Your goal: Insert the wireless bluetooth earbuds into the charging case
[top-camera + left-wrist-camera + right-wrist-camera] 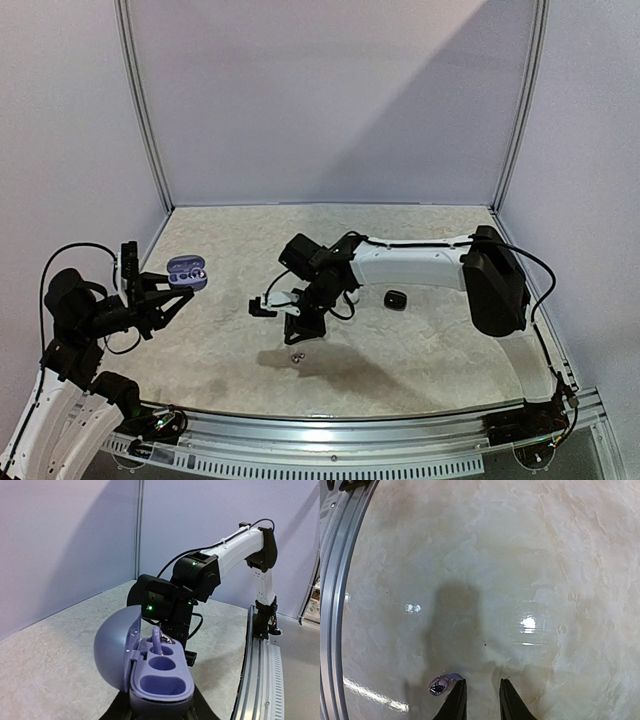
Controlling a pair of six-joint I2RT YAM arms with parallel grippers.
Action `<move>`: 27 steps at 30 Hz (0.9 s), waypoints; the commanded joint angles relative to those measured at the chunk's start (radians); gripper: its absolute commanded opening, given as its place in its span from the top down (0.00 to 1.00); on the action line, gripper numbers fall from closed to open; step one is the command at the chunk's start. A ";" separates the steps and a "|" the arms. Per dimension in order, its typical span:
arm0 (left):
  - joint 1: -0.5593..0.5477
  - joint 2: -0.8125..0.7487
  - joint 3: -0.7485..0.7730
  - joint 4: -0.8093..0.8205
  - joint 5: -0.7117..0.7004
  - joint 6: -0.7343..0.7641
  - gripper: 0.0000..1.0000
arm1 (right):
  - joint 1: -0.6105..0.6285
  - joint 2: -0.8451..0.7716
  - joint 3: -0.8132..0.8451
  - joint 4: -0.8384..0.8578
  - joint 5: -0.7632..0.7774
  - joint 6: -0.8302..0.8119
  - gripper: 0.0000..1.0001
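My left gripper is shut on an open purple charging case and holds it above the table's left side. In the left wrist view the case has its lid swung left. One purple earbud stands in the far socket and the two nearer sockets are empty. My right gripper points down over the table's middle. Its jaws are a little open with nothing between them. A loose purple earbud lies on the table just left of the left finger. It also shows in the top view.
A small black pebble-like case lies on the table right of the right gripper. The metal rail runs along the near table edge. Walls close the table at the back and sides.
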 commanded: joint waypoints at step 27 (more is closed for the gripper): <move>0.012 0.007 -0.017 0.015 0.005 0.012 1.00 | 0.045 -0.054 -0.159 -0.007 0.040 -0.143 0.76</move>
